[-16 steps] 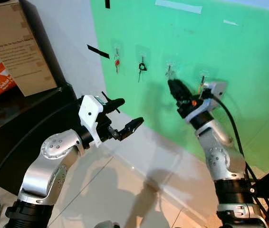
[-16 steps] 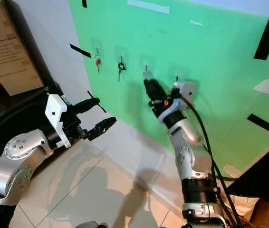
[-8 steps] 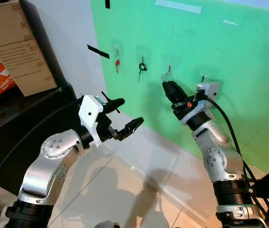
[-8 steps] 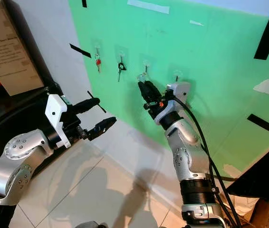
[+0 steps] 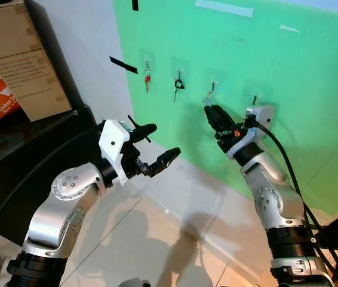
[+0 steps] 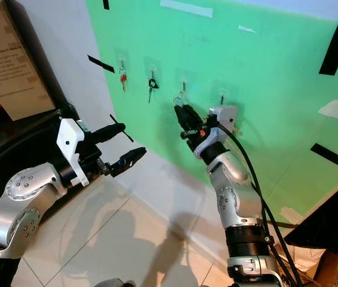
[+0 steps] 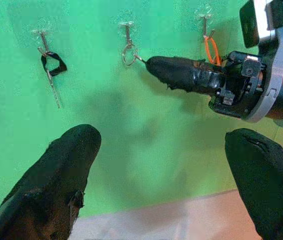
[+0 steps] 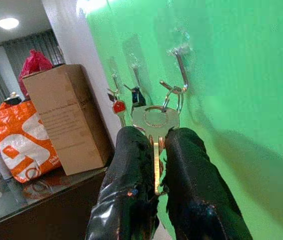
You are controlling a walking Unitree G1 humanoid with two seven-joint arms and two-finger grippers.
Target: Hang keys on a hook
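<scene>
The right tool (image 8: 154, 150) is pinching the key (image 8: 155, 125), ring touching the hook (image 8: 181, 67); next, releasing. The left tool (image 5: 157, 146) is hovering spread, empty.

Right hand (image 6: 184, 115) — raised to the green wall (image 6: 264, 78) (third hook (image 6: 183, 82)).

I am counting four clear hooks on the green wall: the first hook (image 5: 146, 60), the second hook (image 5: 179, 64), the third hook (image 5: 213, 83) and the fourth hook (image 5: 254, 95). I am counting four keys: a red-headed key (image 5: 147, 79), a black-headed key (image 5: 178, 85), a key on an orange loop, and the silver key (image 8: 155, 131) I am gripping.
</scene>
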